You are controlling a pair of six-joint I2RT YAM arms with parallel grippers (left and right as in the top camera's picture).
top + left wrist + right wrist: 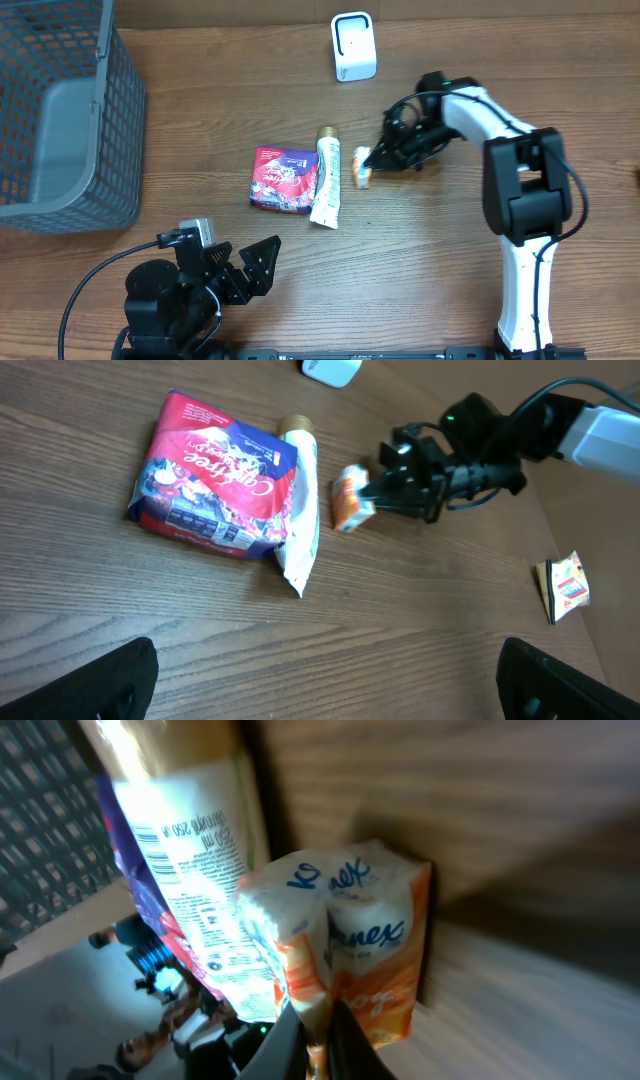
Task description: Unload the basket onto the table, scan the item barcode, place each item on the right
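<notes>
a: what's nearest?

b: the left gripper point(248, 262), raised over the near left of the wooden table point(420, 280). its jaws are spread wide with nothing between them; in its wrist view the two fingers point(100, 685) sit at the bottom corners with bare wood between.

a: and the item?

b: mid-table, right of centre. it's a small kleenex tissue pack point(362, 168), white and orange. the right gripper point(372, 158) reaches in from the right and has it.

a: how firm a hold?

b: the jaws are nearly together, and the fingertips point(352, 1055) pinch the wrapper's edge. i can't tell whether the pack rests on the wood or hangs just clear.

a: anything close by?

b: just left of it lies a white tube point(326, 178), its gold cap at the far end. the tube overlaps the right edge of a red and purple pouch point(283, 179), which lies flat. well to the right, past the right arm, a small sachet point(565, 585) lies on the table.

a: and farther out?

b: a grey wire basket point(60, 110) fills the far left corner. the white scanner point(353, 46) stands at the far edge, well apart from the pack and beyond it.
</notes>
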